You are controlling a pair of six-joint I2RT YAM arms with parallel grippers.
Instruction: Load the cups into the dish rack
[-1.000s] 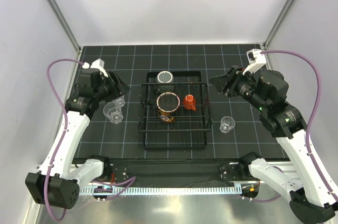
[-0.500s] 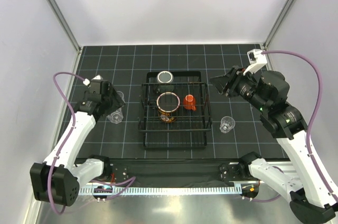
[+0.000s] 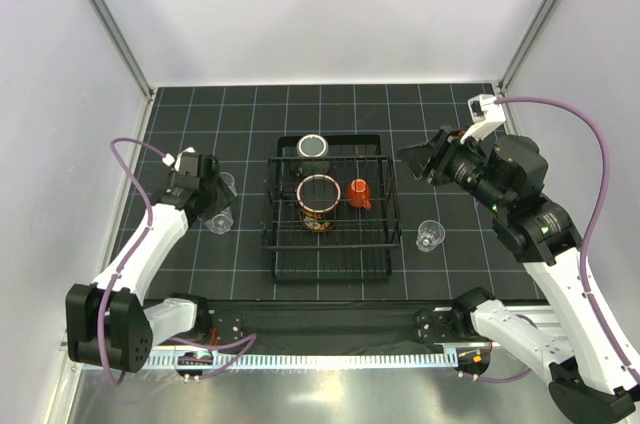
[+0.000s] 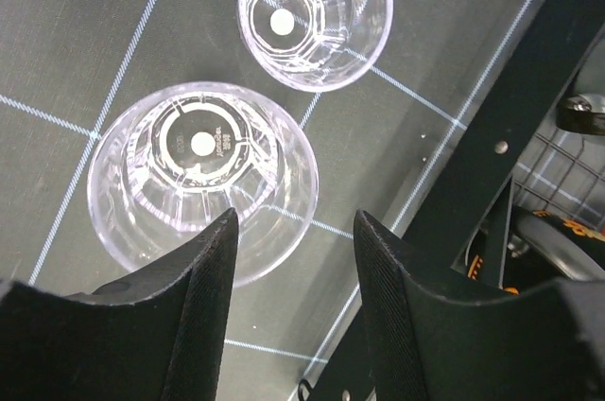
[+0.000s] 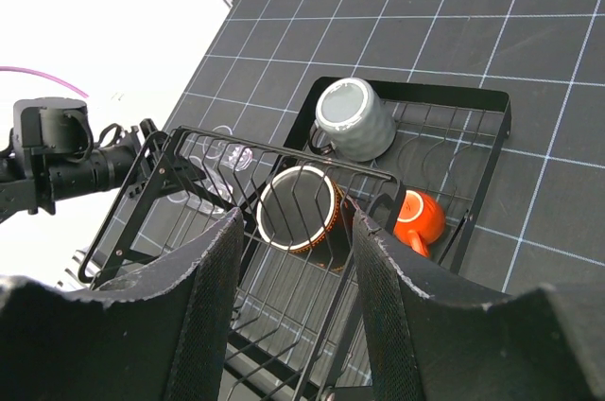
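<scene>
- Two clear cups stood upright on the left of the rack [image 3: 272, 234], and within the last second the left gripper [image 4: 295, 221] had dropped from above them to the near clear cup [image 4: 198, 174].
- Its jaws had drawn in a little but were apart, gripping nothing. One finger sat over the cup's mouth and the other outside its wall. It possibly brushed the rim, though the wrist view did not settle that.
- The far clear cup [image 4: 315, 13] stood just beyond, near its neighbour but apart from it.
- The right gripper [image 5: 298, 217] had not shifted. It hung over the rack's right side, jaws parted and empty.
- Three cups already sat in the rack: the mug [image 3: 318, 199], the orange cup [image 3: 358, 192] beside it, and the grey cup [image 3: 313, 146] at the back.
- A third clear cup [image 3: 430, 235] waited right of the rack.
- Judged from this, the task was about half done, and the descent looked like the start of a rim grasp on the fourth cup.
</scene>
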